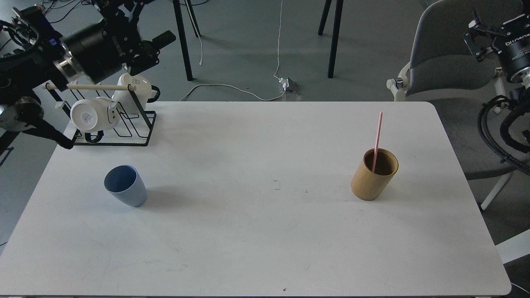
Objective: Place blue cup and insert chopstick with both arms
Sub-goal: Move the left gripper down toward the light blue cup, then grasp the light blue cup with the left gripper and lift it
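blue cup (125,186) upright, chopstick (377,141) in bamboo holder (374,175)

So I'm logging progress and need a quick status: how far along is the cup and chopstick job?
Looks finished. Done: both the cup and the chopstick. The blue cup stands on the left of the table, and the pink chopstick sits in the bamboo holder on the right. In hand: nothing; both arms are raised off the table. Left: nothing.

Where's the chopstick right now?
Head view: the pink chopstick stands leaning inside the bamboo holder on the table's right side, far from the blue cup at left.
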`<action>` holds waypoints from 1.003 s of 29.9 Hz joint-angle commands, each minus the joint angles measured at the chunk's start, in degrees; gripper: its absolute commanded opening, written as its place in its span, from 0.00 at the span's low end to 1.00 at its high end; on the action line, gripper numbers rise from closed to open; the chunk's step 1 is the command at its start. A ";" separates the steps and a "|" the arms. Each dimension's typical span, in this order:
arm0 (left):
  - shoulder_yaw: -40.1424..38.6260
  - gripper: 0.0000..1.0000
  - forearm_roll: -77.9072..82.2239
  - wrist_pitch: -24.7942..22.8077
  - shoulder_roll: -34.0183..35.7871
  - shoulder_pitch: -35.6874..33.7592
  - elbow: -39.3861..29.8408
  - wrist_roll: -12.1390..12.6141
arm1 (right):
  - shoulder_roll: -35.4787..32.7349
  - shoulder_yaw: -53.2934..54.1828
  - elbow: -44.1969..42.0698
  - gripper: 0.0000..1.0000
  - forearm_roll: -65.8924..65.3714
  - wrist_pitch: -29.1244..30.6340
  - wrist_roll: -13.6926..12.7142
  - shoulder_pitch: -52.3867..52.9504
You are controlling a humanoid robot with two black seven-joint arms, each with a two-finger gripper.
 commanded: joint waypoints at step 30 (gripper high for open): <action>18.88 0.70 62.23 22.32 7.16 16.02 13.07 -5.94 | 0.51 0.23 0.29 1.00 0.01 0.00 0.52 -0.92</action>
